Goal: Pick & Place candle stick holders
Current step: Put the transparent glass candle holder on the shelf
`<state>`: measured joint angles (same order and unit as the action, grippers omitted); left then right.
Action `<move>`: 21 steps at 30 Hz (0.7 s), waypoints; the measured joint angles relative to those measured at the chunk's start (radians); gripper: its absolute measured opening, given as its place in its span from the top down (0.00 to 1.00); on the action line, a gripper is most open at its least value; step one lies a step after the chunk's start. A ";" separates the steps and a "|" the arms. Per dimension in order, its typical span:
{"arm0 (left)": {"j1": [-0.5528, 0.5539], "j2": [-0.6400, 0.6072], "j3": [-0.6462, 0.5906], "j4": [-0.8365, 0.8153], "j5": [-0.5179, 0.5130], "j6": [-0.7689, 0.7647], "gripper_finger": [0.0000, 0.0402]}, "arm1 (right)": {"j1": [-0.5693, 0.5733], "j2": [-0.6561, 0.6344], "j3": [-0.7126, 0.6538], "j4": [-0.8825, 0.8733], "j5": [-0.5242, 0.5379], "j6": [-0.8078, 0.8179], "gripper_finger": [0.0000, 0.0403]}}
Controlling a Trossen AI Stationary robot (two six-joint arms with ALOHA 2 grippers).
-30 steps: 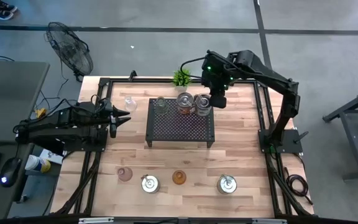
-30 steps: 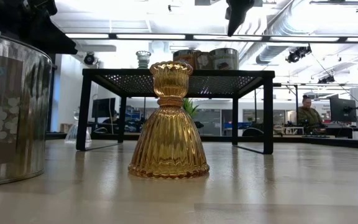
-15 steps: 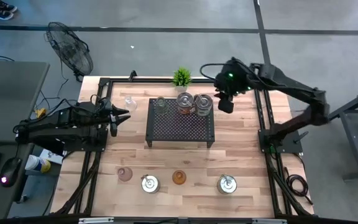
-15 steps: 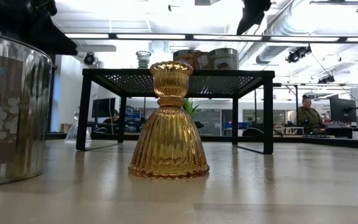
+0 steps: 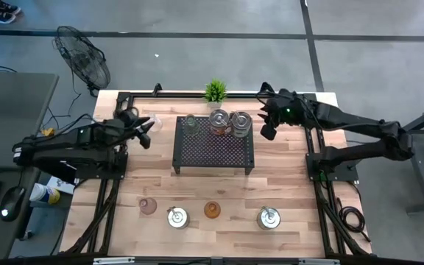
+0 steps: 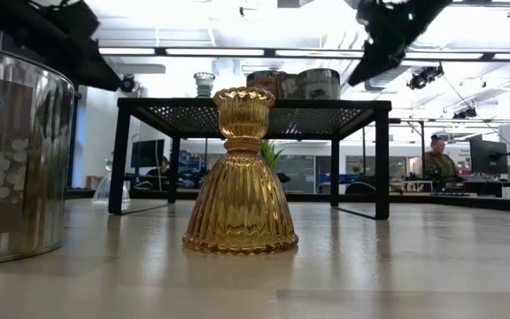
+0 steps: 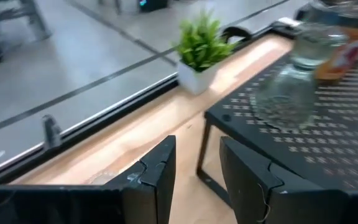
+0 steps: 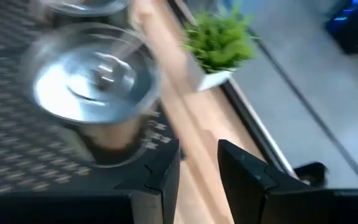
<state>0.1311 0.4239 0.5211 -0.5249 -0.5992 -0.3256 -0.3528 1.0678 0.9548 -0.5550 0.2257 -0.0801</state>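
Between placements, it seems: three holders (image 5: 220, 121) sit on the rack (image 5: 213, 150) at frame centre, four along the bottom. Right gripper (image 5: 268, 131) hovers right of the rack, left gripper (image 5: 145, 135) left; both empty, fingers parted. Next: reach the clear holder left of the rack.

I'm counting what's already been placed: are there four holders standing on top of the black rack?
No, the high view shows only three on the black rack: a small clear holder and two silver holders.

Both arms were up off the table. Left gripper (image 5: 147, 132) reached inward with fingers (image 7: 157, 177) slightly parted, nothing between them. Right gripper (image 5: 266, 129) was angled down, same small empty gap.
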 joint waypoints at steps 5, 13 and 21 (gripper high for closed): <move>0.043 0.148 0.089 -0.050 -0.063 -0.059 0.70 | 0.000 -0.052 -0.139 0.149 0.068 0.005 0.75; 0.330 0.361 0.257 -0.237 0.125 -0.056 0.70 | 0.000 -0.113 -0.273 0.270 0.114 -0.034 0.75; 0.671 0.515 0.319 -0.312 0.500 0.055 0.70 | 0.000 -0.159 -0.292 0.231 0.146 -0.068 0.75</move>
<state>0.8020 0.9386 0.8398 -0.8365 -0.0992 -0.2711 -0.3531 0.9093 0.6624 -0.3240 0.3717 -0.1479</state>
